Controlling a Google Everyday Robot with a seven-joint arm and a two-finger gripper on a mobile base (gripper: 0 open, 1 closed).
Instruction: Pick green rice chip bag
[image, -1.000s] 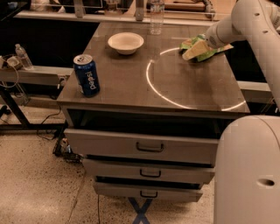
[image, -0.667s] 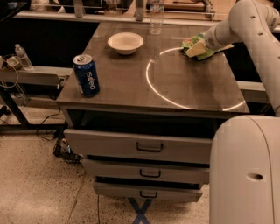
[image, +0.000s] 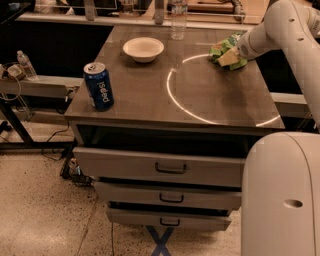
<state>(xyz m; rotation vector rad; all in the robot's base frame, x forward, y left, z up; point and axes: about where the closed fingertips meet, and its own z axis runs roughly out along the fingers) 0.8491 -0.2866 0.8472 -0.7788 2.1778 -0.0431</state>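
Note:
The green rice chip bag is a crumpled bright-green foil bag at the far right of the wooden table top. My gripper reaches in from the right on the white arm and is shut on the bag. The pale fingers cover the bag's lower right part. The bag rests on the table surface, near the right end of a bright light ring on the top.
A white bowl sits at the back middle. A blue soda can stands at the front left corner. A clear water bottle stands at the back edge. Drawers are below. My white body fills the lower right.
The gripper has moved slightly down and toward the far edge of the table. The bowl, can and bottle have not moved.

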